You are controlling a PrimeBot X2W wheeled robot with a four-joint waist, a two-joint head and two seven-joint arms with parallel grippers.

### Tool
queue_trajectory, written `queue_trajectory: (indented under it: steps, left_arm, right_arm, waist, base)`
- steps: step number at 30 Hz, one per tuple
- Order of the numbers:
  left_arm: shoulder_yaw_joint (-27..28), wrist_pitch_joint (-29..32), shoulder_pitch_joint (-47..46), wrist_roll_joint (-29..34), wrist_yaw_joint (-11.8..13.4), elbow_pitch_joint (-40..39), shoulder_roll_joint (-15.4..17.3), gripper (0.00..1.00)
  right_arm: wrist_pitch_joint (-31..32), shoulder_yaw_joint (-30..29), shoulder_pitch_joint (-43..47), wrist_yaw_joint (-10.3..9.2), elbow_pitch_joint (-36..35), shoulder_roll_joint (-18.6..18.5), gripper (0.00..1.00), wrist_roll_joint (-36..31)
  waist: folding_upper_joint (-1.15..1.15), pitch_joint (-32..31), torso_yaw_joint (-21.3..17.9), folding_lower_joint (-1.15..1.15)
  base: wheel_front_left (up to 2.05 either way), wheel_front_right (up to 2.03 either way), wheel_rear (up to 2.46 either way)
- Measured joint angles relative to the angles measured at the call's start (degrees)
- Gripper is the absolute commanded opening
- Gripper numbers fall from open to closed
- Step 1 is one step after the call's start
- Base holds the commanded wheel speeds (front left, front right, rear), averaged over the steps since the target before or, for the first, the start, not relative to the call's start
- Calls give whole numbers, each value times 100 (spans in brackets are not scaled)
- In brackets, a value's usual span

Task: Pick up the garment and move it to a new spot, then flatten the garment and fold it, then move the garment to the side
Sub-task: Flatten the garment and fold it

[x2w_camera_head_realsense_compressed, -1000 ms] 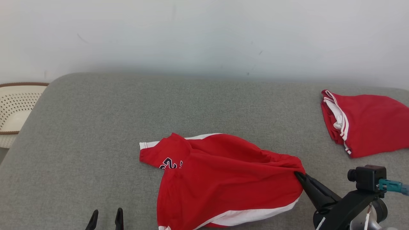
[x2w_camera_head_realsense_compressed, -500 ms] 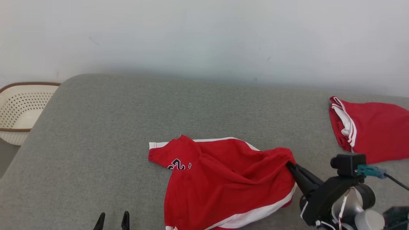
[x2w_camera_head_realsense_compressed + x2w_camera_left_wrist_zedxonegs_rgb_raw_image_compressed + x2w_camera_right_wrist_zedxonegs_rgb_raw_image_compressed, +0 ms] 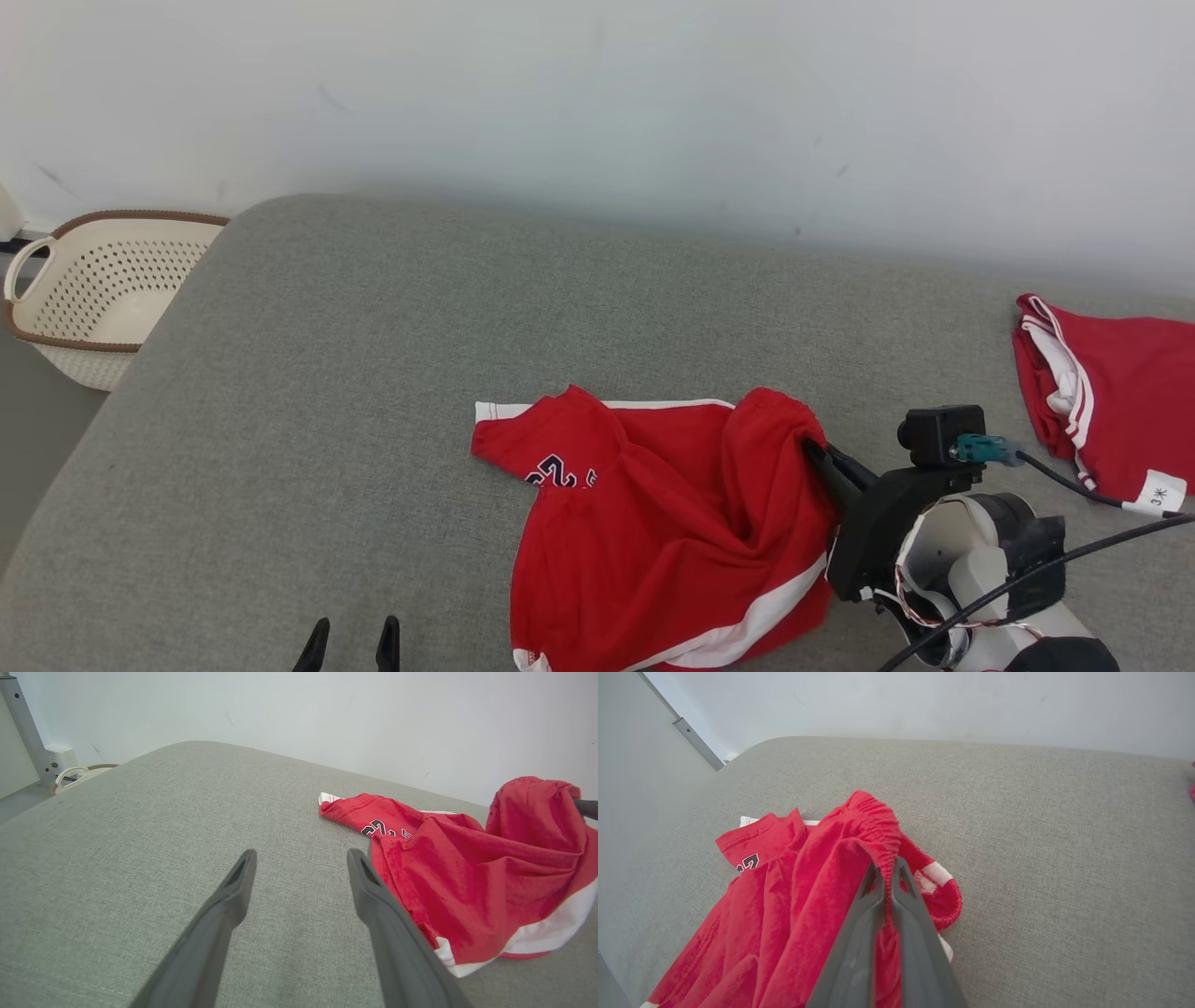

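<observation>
A cream basket (image 3: 112, 280) stands far left, a folded red cloth (image 3: 1131, 397) far right.

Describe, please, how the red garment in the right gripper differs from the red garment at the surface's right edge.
The held garment is pinched at its gathered edge by the right gripper and raised there; the folded garment lies untouched. The held garment is rumpled; the folded garment is a compact stack. The held garment shows dark numerals; the folded garment shows none. Both are red with white trim on the grey surface.
</observation>
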Motion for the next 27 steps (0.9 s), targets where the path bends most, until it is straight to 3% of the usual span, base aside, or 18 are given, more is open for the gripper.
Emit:
queue_trajectory:
  steps: [2,3,4,13,21,27]
  left_arm:
    - [-10,0,0,9,-1,4,-4,100]
    - [-10,0,1,11,-1,4,-12,100]
    - [-10,0,3,16,0,3,-16,100]
    - [65,0,20,25,9,-24,-14,100]
    - [144,0,108,27,40,-93,-22,100]
    - [179,0,105,26,8,-102,-30,100]
  right_arm:
    - [-110,90,-120,-1,267,38,0,-32]
    - [-179,121,-166,0,366,48,44,-31]
    - [-242,144,-200,-1,456,59,98,-20]
    - [-749,311,-120,0,390,-98,100,133]
    - [-967,52,658,0,-656,-354,100,427]
    - [-641,-259,1206,0,-1363,-528,100,392]
  waist:
    - [0,4,32,0]
    - [0,4,41,0]
    - [0,1,40,0]
    - [0,-33,-85,0]
    - [0,-49,-327,0]
    - [0,-20,-550,0]
  base:
    - [0,0,0]
    - [0,0,0]
    - [0,0,0]
    - [0,0,0]
    - [0,0,0]
    - [0,0,0]
